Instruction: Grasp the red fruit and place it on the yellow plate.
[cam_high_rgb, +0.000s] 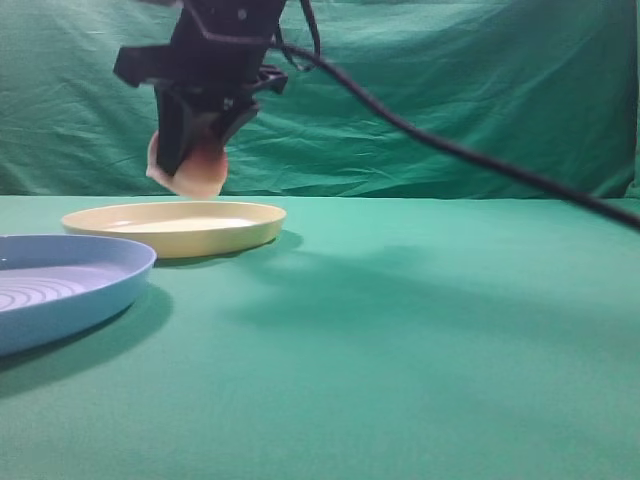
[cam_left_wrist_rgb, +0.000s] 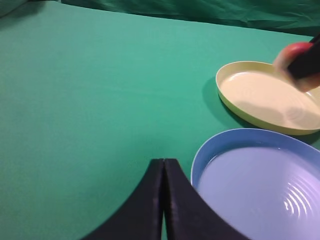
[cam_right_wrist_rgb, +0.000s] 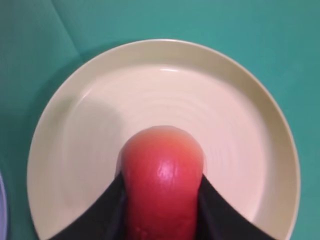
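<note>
Light-blue ridged plate (cam_high_rgb: 60, 285) nearest, on green surface (cam_high_rgb: 400, 340). Red fruit (cam_right_wrist_rgb: 162, 182): glossy, red fading to pale base, held above yellow plate (cam_right_wrist_rgb: 75, 110), clear of it. Pale flat base faces down-left, long axis tilted. Right gripper (cam_high_rgb: 195, 135) jaws clamped on fruit. Left gripper (cam_left_wrist_rgb: 164, 172) jaws together, empty.

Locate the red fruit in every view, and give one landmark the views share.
Exterior high: red fruit upper left, held in the right claw above the yellow plate.
Left wrist: far right edge, blurred.
Right wrist: bottom centre, between the fingers.
Shared landmark: the yellow plate.
</note>
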